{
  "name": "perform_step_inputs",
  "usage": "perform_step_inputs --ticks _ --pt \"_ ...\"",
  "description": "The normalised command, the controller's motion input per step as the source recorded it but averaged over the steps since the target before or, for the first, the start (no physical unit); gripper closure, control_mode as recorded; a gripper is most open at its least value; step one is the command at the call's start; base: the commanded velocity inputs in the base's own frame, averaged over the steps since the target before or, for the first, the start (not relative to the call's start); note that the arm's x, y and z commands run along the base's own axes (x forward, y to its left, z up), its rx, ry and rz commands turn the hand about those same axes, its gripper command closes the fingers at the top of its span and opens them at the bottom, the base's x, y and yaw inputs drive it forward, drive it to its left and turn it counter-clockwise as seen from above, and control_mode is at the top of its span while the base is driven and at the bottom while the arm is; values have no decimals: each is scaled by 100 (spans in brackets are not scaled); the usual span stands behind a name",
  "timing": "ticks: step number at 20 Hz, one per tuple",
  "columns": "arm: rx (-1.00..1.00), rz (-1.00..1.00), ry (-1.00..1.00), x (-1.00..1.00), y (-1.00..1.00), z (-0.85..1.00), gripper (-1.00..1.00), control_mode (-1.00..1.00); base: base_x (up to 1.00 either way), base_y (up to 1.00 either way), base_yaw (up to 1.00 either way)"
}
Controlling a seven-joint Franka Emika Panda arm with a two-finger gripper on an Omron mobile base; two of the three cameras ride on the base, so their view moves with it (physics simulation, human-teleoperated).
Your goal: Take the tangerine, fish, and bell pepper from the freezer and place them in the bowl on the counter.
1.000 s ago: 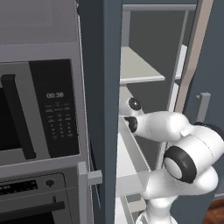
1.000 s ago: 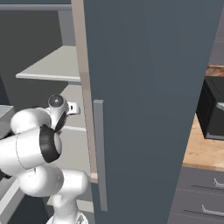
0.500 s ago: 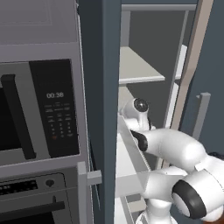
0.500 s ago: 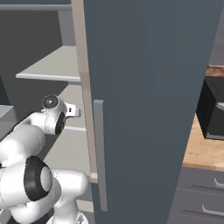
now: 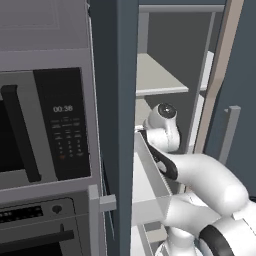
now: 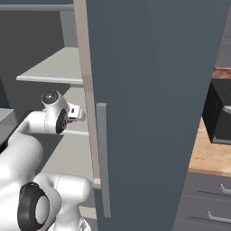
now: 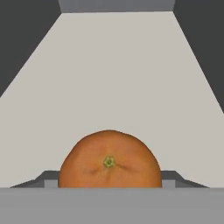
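Observation:
The tangerine [image 7: 109,162], a smooth orange ball with a small green stem mark, sits low in the hand view between the two finger tips of my gripper [image 7: 109,180], which is shut on it. Behind it stretches a pale grey shelf [image 7: 109,70] of the freezer [image 5: 114,75]. In the base views my white wrist [image 5: 165,114] reaches in between the freezer's shelves, and the hand [image 6: 74,113] passes behind the edge of the open freezer door [image 6: 149,90]. A strip of the counter [image 6: 208,155] shows at the right. The fish, bell pepper and bowl are out of view.
A black-fronted microwave [image 5: 40,125] and oven [image 5: 35,235] stand left of the freezer. The clear drawer [image 5: 150,185] juts out under my forearm. A black appliance [image 6: 221,113] sits on the counter over grey drawers [image 6: 203,203]. The open door stands close on the right.
My elbow has swung down and forward, and the forearm now lies lower. The wrist has stayed inside the freezer at about the same shelf height.

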Motion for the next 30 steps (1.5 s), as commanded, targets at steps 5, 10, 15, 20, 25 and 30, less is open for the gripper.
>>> perform_step_inputs --ticks 5,10,15,20,25,30 --pt "0 0 5 -29 -22 8 100 -100 0 0 0" --pt "0 0 2 -50 -5 12 100 -100 0 0 0" --pt "0 0 0 -50 -6 29 100 -100 0 0 0" --pt "0 -1 0 -50 -15 34 100 -100 0 0 0" --pt "0 -2 3 -52 -17 39 100 -100 0 0 0" --pt "0 -4 4 -57 -6 33 100 -100 0 0 0"
